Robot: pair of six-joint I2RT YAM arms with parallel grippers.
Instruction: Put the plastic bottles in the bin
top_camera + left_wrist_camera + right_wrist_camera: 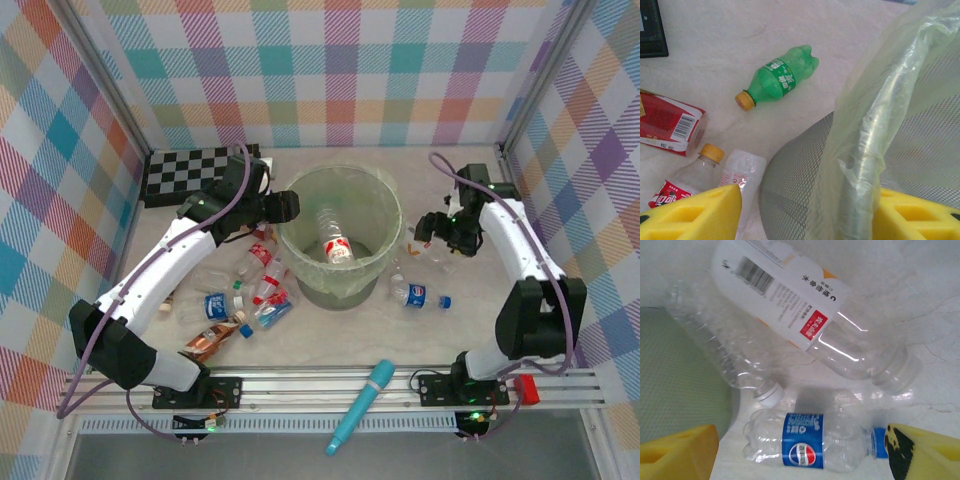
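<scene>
With 1 bottle (336, 247) in the bin (345, 170) at mid-table and the left gripper (287, 206) part-open, empty, astride its rim, the wide-open right gripper (799, 450) hovers over the Pepsi bottle (802, 437) toward the table's (480, 330) right edge, so the next move calls for descent and closure.

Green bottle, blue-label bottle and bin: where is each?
Green bottle (782, 80), left wrist view, on its label.
Blue-label bottle (802, 447), right wrist view, on its label.
Bin (338, 288), top view, on its near wall.

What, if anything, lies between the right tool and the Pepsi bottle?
Nothing visible. The Pepsi bottle lies uncovered before the open right tool; the white-labelled bottle and an unlabelled bottle lie beyond it.
</scene>
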